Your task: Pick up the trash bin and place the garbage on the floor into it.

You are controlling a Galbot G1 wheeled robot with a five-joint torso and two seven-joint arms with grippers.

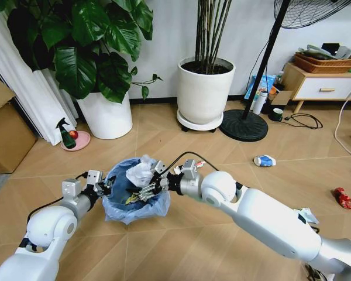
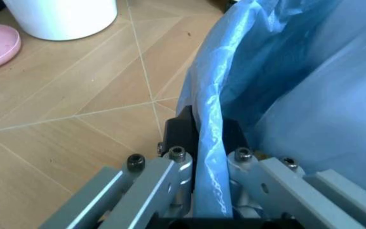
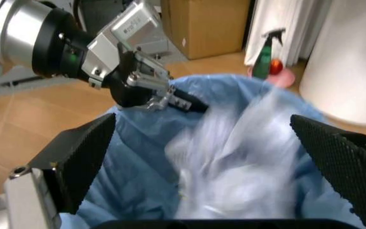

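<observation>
The small round dark trash bin [image 1: 136, 199], lined with a crinkly light-blue plastic bag, is held just above the tan herringbone wood-look floor [image 1: 187, 246] in front of the robot; inside it a crumpled white paper wad [image 1: 139, 174] is seen near the far rim, with a yellowish scrap [image 1: 130, 199] lower down. The left gripper [image 1: 108, 186] is clamped on the bin's left rim; in the left wrist view its fingers [image 2: 181, 160] are pressed against a fold of the blue bag [image 2: 211, 143] with the dark rim between them. The right gripper [image 1: 154, 188] is poised over the bin's mouth with its jaws spread wide and nothing gripped; in the right wrist view its black ridged pads [image 3: 339, 157] are seen either side of a blurred white mass [image 3: 234, 157] above the liner, with the left gripper [image 3: 148, 88] at the far rim.

On the floor to the right a blue-white crushed can [image 1: 264, 160] is lying, and farther right a red crushed wrapper [image 1: 344, 198]; both are well apart from the bin. Behind the bin two large white plant pots [image 1: 205, 91] are standing; a green spray bottle and a round red object are set on a pink dish at the left, beside a brown cardboard box [image 1: 6, 132]; a black fan base [image 1: 244, 125] is placed near a low wooden cabinet [image 1: 322, 85].
</observation>
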